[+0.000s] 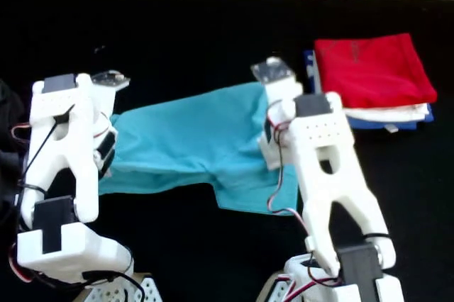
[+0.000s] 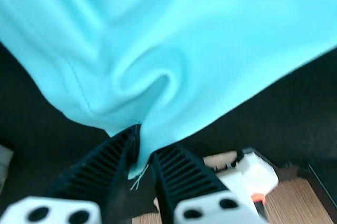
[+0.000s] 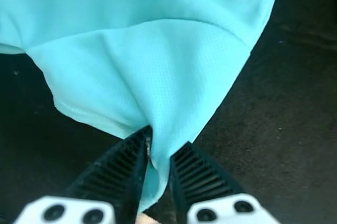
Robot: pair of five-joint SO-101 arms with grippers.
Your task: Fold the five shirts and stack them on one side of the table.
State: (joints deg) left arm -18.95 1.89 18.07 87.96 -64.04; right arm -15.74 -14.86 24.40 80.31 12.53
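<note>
The shirt (image 1: 191,139) is teal, the stack (image 1: 372,71) red, white, blue.

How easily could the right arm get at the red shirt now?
Probably not right away: the right gripper is shut on the teal shirt and must let go first. Otherwise the way to the red shirt looks free.

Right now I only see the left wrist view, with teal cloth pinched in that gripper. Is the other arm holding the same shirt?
Observer: Yes, the right gripper is shut on another edge of the teal shirt.
Operator: Is it spread out?
Observer: From above, it stretches, wrinkled, from there across to the left gripper.
Operator: Any shirts stacked yet?
Observer: A stack sits at one side of the table, red shirt on top, white and blue beneath.
</note>
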